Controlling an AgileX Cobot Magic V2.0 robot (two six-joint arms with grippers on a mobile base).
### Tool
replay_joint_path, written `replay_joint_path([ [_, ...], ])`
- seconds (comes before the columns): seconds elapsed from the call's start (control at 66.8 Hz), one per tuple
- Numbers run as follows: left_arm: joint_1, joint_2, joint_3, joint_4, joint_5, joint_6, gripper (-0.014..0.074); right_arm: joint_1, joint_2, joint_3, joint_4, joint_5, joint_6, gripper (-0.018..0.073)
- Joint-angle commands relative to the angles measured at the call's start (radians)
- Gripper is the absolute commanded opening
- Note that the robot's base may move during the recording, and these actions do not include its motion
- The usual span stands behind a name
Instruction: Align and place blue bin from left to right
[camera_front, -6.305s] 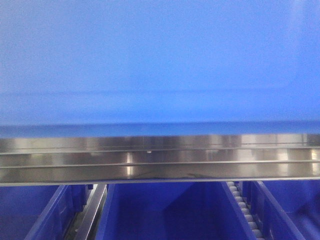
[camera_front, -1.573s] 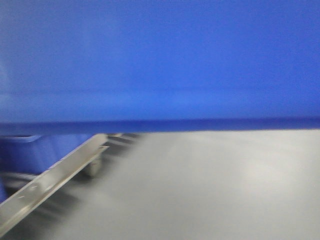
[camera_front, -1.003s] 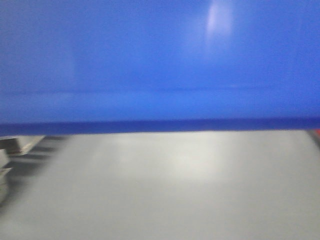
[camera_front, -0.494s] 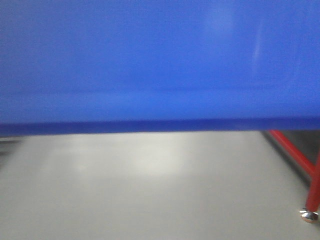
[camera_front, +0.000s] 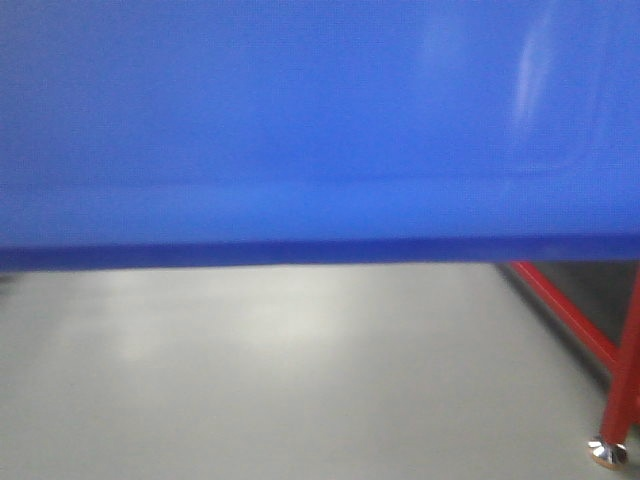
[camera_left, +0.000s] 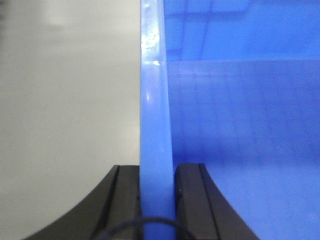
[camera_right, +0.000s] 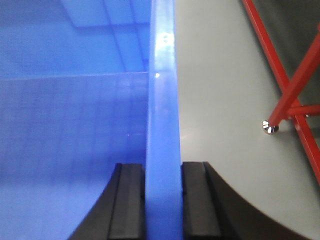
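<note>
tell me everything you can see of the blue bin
The blue bin is bright blue, glossy, rigid-looking plastic with smooth walls and a faint grid pattern inside. Its side fills the top of the front view, lower edge level. The left gripper and right gripper each clamp a thin upright wall between black fingers; grey floor lies beneath.

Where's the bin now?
The bin hangs between left claw and right claw, each clamped on a wall, filling the front view's top; red frame lower right.

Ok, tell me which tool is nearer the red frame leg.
Right. The right tool clamps one wall of the blue bin, with the red frame leg just beyond it; the left tool clamps the opposite wall, farther away.
</note>
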Motion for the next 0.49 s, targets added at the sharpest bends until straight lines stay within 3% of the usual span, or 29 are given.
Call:
replay_joint_path([
  [0.0,-0.013,-0.009,-0.009,0.021,-0.074,0.004,-0.0111,0.008,-0.012,-0.011,-0.042,-0.099,-0.003,-0.0070],
  [0.479,-0.013,-0.009,-0.009,0.021,-0.074,0.004,-0.0111,0.008,-0.012,-0.011,-0.042,-0.099,-0.003,-0.0070],
])
